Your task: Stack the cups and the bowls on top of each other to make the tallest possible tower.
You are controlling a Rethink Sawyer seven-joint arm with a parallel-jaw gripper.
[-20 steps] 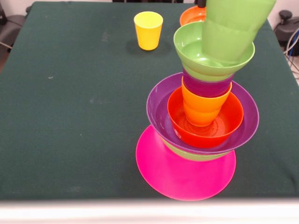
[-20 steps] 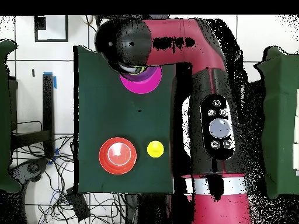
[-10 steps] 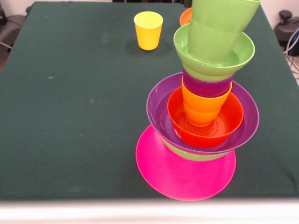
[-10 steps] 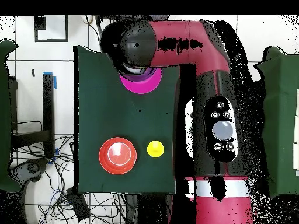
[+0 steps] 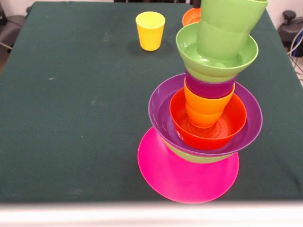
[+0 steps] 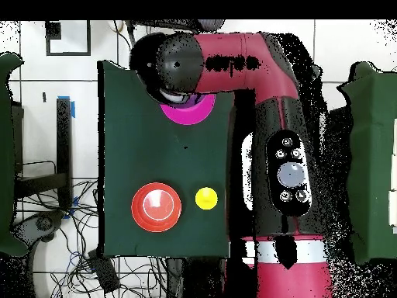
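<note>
- The tower (image 5: 203, 118) stands on the dark green table (image 5: 71, 118), toward 4 o'clock in the front view.
- Its base is the large pink plate. Above it a sliver of a green bowl (image 5: 199, 158) shows, and then the wide purple bowl (image 5: 161, 113).
- An orange-red bowl (image 5: 222, 127) sits inside the purple one and holds the orange cup (image 5: 206, 109).
- Over that comes a purple cup (image 5: 208, 87), then the light green bowl (image 5: 189, 47).
- The light green cup (image 5: 227, 28) sits in that top bowl, tilted, its upper part cut off by the picture's edge.
- The yellow cup (image 5: 150, 30) stands alone at 12 o'clock, well apart from the tower.
- A second orange-red bowl (image 6: 157, 206) lies beside the yellow cup in the overhead view.
- The arm (image 6: 240, 66) covers the tower from above; the jaws are closed on the light green cup.
</note>
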